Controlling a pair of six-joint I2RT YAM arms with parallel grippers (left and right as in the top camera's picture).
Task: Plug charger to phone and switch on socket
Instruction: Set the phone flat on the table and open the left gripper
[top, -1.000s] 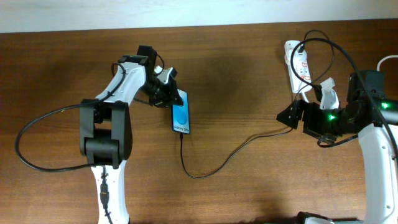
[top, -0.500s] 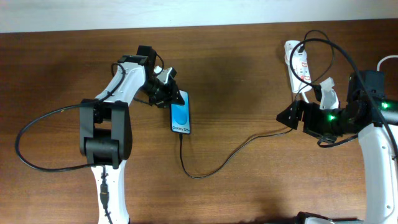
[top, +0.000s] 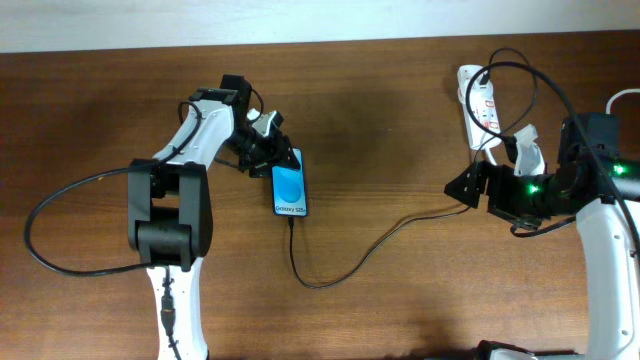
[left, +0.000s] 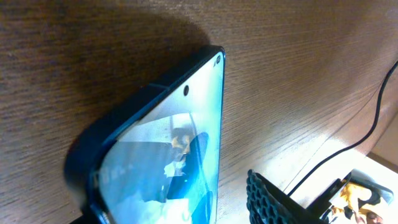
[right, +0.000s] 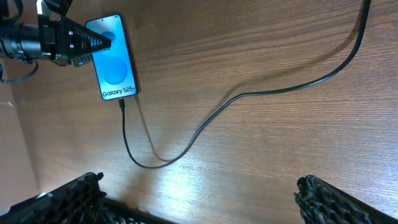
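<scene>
The phone (top: 290, 190) lies tilted on the wooden table (top: 400, 90), left of the frame's centre in the overhead view, with its blue screen up and its long side running top to bottom. At its upper left corner sits the left gripper (top: 270, 148). In the left wrist view one finger (left: 273, 199) stands clear of the phone's right edge with bare wood between them. The jaws are parted and grip nothing.

The charger (top: 350, 262) meets the phone's lower short edge with its plug tip. From there the black cable drops toward the lower middle of the frame, bends round, and climbs rightward to the right arm, where it passes out of sight.

Right of centre, the right gripper (top: 463, 187) points left over bare wood. In the right wrist view its fingers (right: 329, 196) sit at the two lower corners, spread wide with nothing between them.

The socket (top: 482, 105) lies in the upper right, a white strip with red marks, just above the right gripper and not touching it.
</scene>
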